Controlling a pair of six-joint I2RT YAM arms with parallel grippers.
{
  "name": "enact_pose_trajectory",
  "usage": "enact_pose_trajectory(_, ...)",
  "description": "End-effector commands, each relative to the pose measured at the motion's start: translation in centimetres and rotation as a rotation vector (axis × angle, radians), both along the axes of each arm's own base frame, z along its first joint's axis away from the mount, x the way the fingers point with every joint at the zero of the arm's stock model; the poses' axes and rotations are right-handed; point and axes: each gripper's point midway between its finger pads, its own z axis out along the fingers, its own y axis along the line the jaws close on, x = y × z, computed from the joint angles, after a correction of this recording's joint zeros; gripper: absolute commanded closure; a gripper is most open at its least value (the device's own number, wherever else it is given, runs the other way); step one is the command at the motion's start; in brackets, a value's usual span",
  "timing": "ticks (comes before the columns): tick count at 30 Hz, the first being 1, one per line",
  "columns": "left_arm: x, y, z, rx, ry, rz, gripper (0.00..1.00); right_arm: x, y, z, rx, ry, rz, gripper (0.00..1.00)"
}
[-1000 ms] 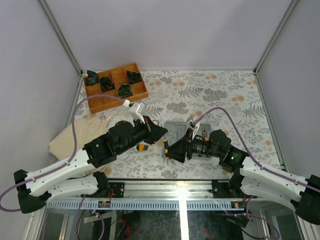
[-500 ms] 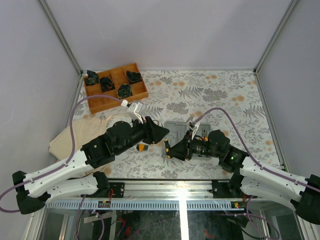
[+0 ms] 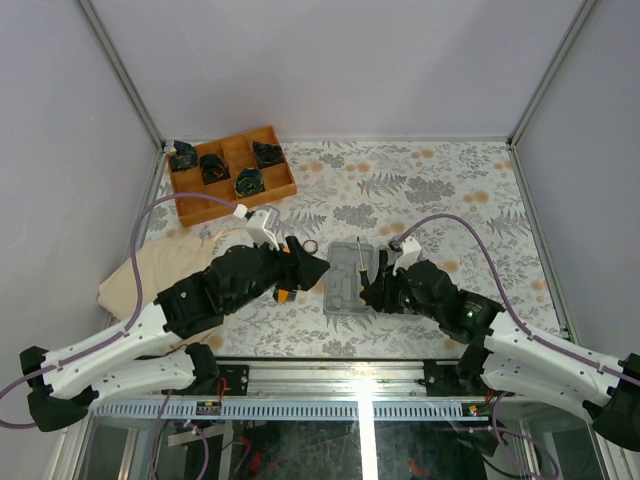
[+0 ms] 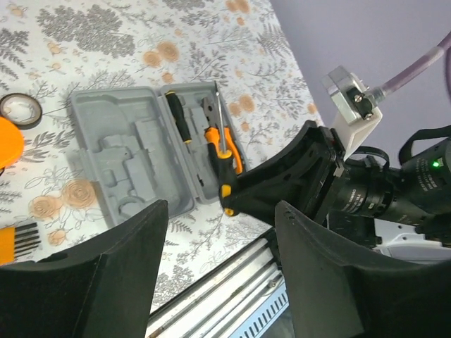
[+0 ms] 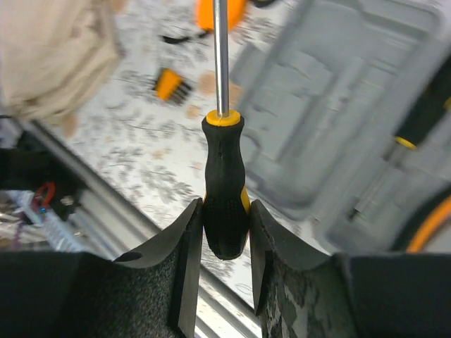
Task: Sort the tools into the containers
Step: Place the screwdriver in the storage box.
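The right pincer (image 5: 224, 215) is closed on the black-and-yellow handle of a screwdriver (image 5: 224, 165). The thin metal shaft points away from the fingers. The tool is over the left half of the open grey case (image 4: 127, 158), to the left of the orange-handled pliers (image 4: 237, 158) that lie in the other half. The left pincer (image 4: 220, 211) stands wide open and holds nothing.

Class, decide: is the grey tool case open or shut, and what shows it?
Open. The grey case lies spread flat, moulded recesses facing up, with orange-handled pliers and a screwdriver resting in one half.
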Motion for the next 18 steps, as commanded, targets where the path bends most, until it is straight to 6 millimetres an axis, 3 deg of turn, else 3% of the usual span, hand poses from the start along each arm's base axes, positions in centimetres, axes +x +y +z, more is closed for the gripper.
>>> enact_pose_trajectory(1,1.2,1.2,-1.9,0.085,0.016,0.046,0.38,1.6,-3.3,-1.0,-0.186,0.039,-0.175,1.0)
enact_pose_trajectory(5,2.6,1.6,-3.1,0.117,0.04,0.031,0.38,1.2,-3.2,-2.2,-0.204,0.104,-0.185,1.0)
enact_pose_trajectory(11,5.4,2.3,-4.5,0.144,0.071,0.012,0.38,1.8,-2.3,-1.4,-0.173,0.078,-0.183,1.0)
enact_pose_trajectory(18,8.3,2.2,-5.6,0.139,0.108,-0.023,0.4,3.6,-3.7,-1.4,-0.244,-0.005,-0.25,1.0)
